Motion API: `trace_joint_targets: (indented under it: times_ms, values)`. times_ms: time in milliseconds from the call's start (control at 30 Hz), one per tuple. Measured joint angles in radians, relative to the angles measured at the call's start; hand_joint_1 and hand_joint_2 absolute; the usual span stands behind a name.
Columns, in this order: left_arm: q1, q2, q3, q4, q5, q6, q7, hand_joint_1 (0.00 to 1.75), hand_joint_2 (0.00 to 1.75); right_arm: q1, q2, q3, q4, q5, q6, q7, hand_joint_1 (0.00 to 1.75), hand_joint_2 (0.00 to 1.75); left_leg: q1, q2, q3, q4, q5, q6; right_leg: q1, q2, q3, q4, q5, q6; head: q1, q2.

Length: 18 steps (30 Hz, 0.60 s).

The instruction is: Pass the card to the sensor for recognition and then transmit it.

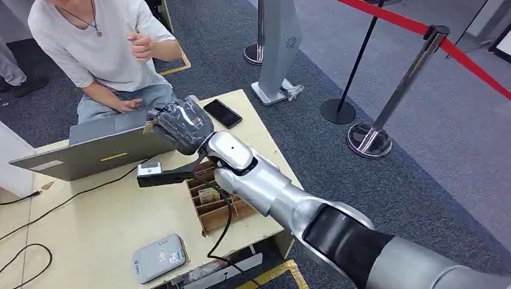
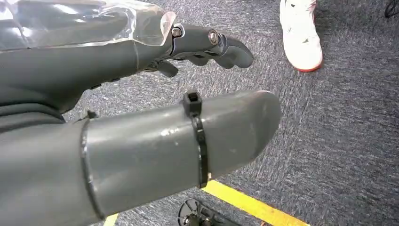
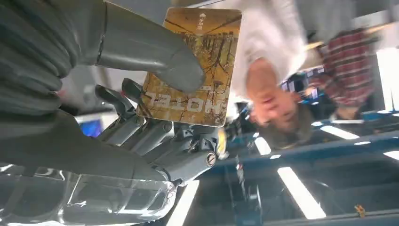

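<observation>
The right hand (image 3: 155, 136) pinches one card (image 3: 195, 66) between its thick grey thumb and the darker fingers (image 3: 141, 129) behind it; the card is brown-gold and printed with the word HOTEL. In the head view that hand (image 1: 181, 123) sits just left of the frame's middle, raised above the far edge of the table (image 1: 102, 229) and reaching toward one seated person (image 1: 102, 48) in a white shirt at the upper left. The left hand (image 2: 141, 70) holds nothing, its fingers (image 2: 221, 44) loosely apart over grey carpet, with one white shoe (image 2: 301, 35) at the upper right of that frame. On the table lie one grey laptop (image 1: 90, 150) at the left, one black phone (image 1: 222, 113) near the far edge, one wooden compartment box (image 1: 214, 201) under the forearm, and one grey card sensor (image 1: 159, 257) at the lower left. Three stanchion posts (image 1: 385, 114) with a red belt stand at the right
</observation>
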Motion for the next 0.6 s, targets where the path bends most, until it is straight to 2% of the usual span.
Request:
trace_joint_targets:
  times_ms: [167,233,267,300,367,433,600]
  values:
    - [0.000,0.000,0.000,0.000,0.000,0.000,0.000,0.00,0.00,0.002,0.000,0.000,-0.005,-0.004,0.003,-0.001,1.75,1.75,0.000,0.000,0.000,0.000,0.000,0.000,0.000,0.000,0.000,0.000,0.000,0.000,0.000,0.000]
    - [-0.001,-0.001,0.000,0.000,0.000,0.000,0.000,0.00,0.00,0.018,0.000,0.005,-0.058,-0.053,0.044,-0.014,1.75,1.75,0.000,0.000,0.000,0.000,0.000,0.000,0.000,0.000,0.000,0.000,0.000,0.000,0.000,0.000]
    - [-0.001,-0.001,0.002,0.000,0.002,0.000,0.000,0.00,0.00,0.039,0.000,0.018,-0.129,-0.242,0.188,-0.045,1.75,1.75,0.000,0.000,0.000,0.000,0.000,0.000,0.000,0.000,0.000,0.000,0.000,0.000,0.000,0.000]
    - [-0.002,-0.001,0.008,0.000,0.003,0.001,0.000,0.00,0.00,0.064,-0.001,0.045,-0.192,-0.476,0.380,-0.051,1.75,1.75,0.000,0.000,0.000,0.000,0.000,0.000,0.000,0.000,0.000,0.000,0.000,0.000,0.000,0.000]
    - [-0.003,-0.001,0.011,0.000,0.005,0.001,0.002,0.00,0.00,0.071,-0.001,0.061,-0.209,-0.571,0.474,-0.049,1.75,1.75,0.000,0.000,0.000,0.000,0.000,0.000,0.000,0.000,0.000,0.000,0.000,0.000,0.000,0.000]
    - [-0.004,-0.001,0.013,0.000,0.006,0.001,0.007,0.00,0.00,0.075,-0.002,0.076,-0.213,-0.636,0.539,-0.048,1.75,1.75,0.000,0.000,0.000,0.000,0.000,0.000,0.000,0.000,0.000,0.000,0.000,0.000,0.000,0.000]
    - [-0.011,-0.002,0.016,0.000,0.006,0.002,0.016,0.00,0.00,0.071,-0.003,0.124,-0.196,-0.750,0.629,-0.028,1.75,1.75,0.000,0.000,0.000,0.000,0.000,0.000,0.000,0.000,0.000,0.000,0.000,0.000,0.000,0.000]
